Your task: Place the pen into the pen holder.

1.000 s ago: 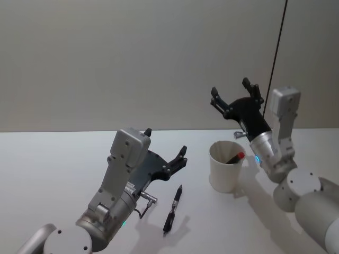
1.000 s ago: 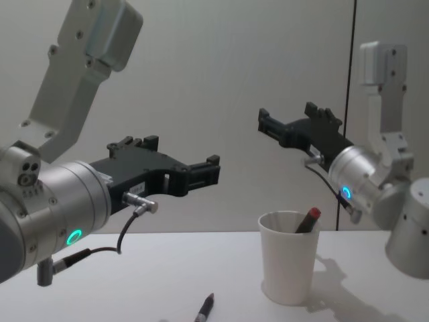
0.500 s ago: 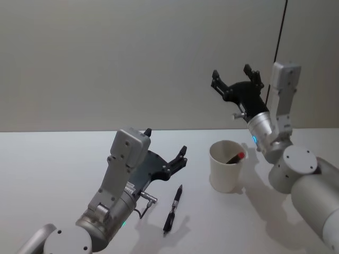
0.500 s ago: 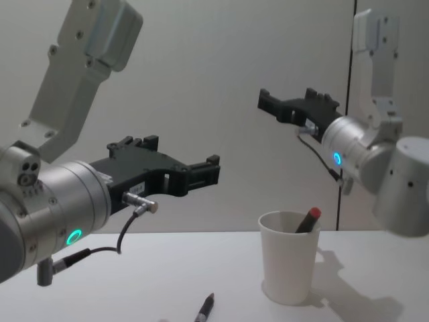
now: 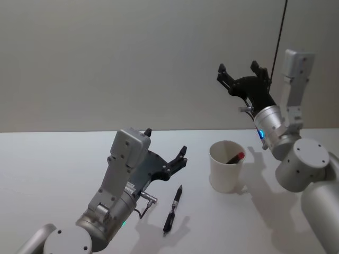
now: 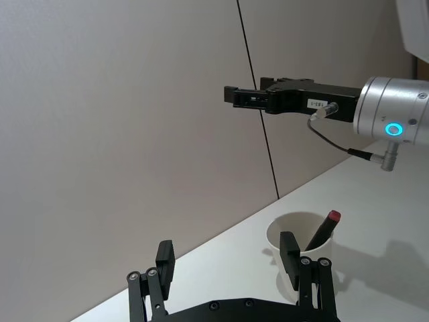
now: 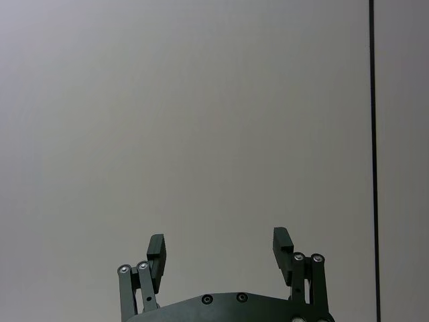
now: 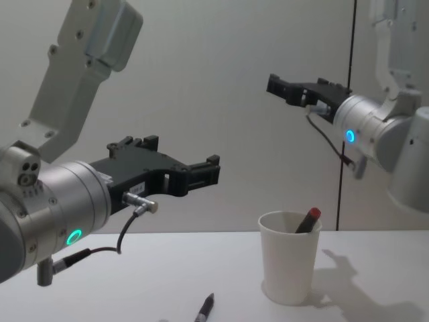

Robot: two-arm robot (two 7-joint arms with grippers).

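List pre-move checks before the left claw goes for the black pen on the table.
1. ok: left claw is open.
2. ok: black pen lies free on the table.
3. not ok: left claw is not over the black pen; it hovers above the table, off to the pen's side.
4. ok: pen holder stands upright with room; one red-capped pen leans inside.
5. ok: right claw is open and raised high, clear of the pen holder.
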